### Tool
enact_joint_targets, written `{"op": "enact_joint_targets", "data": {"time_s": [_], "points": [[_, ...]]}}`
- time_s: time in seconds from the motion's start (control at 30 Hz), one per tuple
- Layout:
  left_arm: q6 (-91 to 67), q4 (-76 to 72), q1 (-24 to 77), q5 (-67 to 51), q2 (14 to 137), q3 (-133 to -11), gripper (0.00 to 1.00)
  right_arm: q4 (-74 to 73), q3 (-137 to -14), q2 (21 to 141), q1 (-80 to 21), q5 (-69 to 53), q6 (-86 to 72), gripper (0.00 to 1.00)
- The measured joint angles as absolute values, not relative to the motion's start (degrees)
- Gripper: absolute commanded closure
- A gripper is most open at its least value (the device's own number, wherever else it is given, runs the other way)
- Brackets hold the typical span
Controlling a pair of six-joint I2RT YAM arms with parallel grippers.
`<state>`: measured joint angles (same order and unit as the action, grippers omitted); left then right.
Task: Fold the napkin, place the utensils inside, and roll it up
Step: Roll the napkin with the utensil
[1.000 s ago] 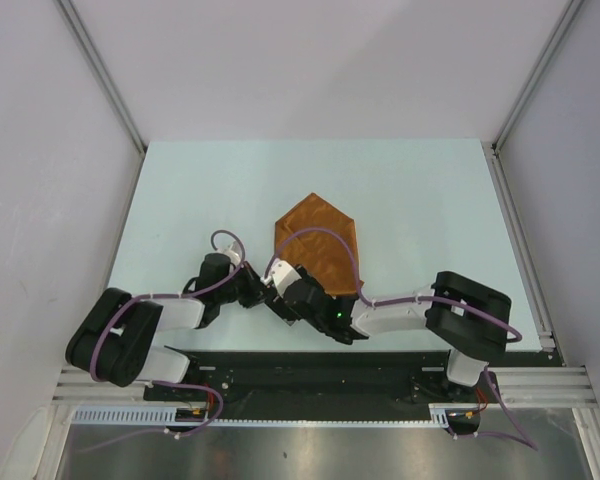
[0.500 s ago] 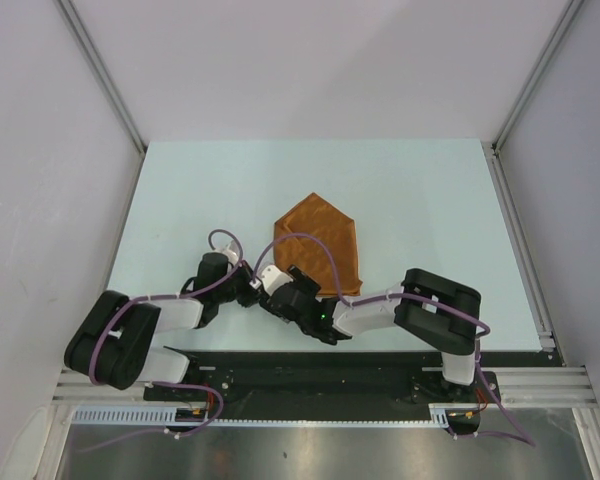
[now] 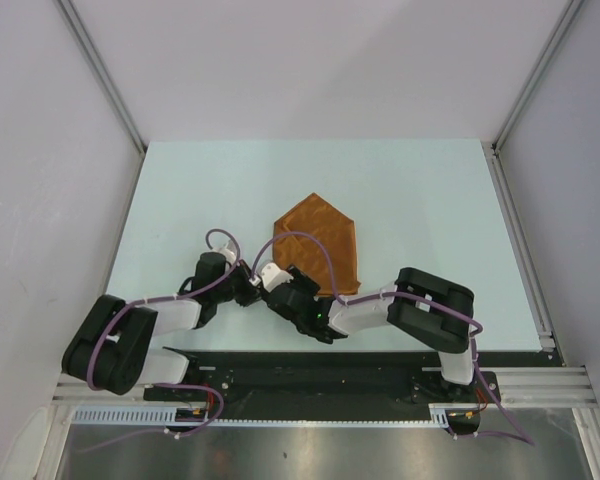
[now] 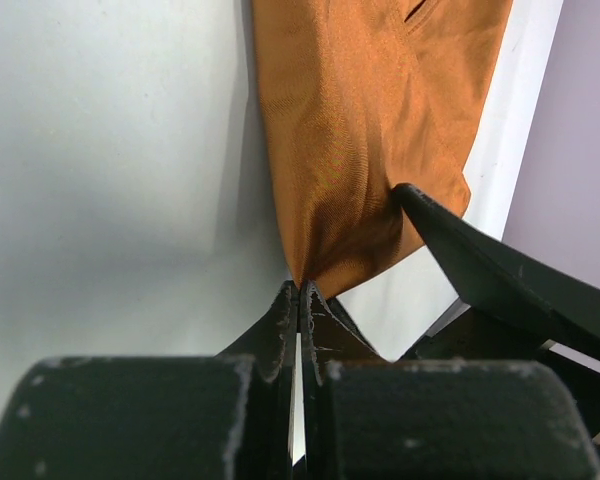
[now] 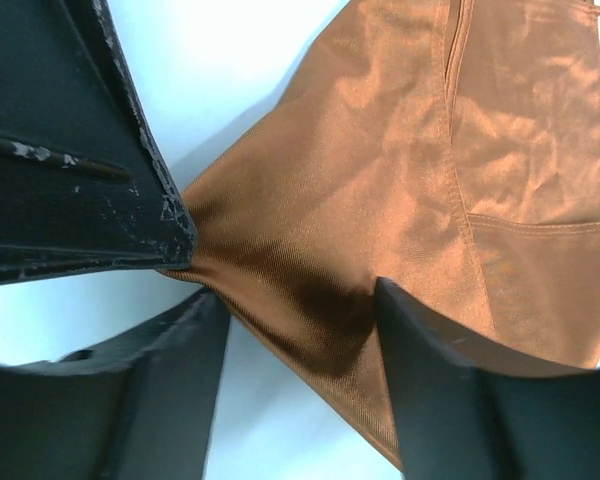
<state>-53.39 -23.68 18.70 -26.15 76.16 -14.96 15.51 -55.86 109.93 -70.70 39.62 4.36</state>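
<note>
Jaws pressed tight, the left gripper pinches the near corner of the napkin, which lies folded on the pale table. Right beside that corner, the right gripper stands spread, straddling the cloth.

Rust-orange napkin, pale mint table

We see the napkin as finely woven cloth with a soft sheen. The table looks smooth and matt.
</note>
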Motion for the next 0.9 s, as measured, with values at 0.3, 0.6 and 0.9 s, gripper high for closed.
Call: {"op": "enact_joint_targets", "data": {"time_s": [0.3,0.6,0.9], "points": [[-51.77,-22.41,18.55,-26.13,76.01,-15.25,0.92,15.64,-55.27,110.06,-70.17,37.39,5.26,0.65],[-46.65,-15.66,17.98,-23.31,69.71,-16.45,0.52,13.80,-56.23,110.06,-68.88,32.21,6.70,0.82],[-44.42,-12.67,16.80,-18.59,61.84,-14.00,0.49,2.83,-61.89,109.91,-65.67,22.44,5.91,0.95]]}}
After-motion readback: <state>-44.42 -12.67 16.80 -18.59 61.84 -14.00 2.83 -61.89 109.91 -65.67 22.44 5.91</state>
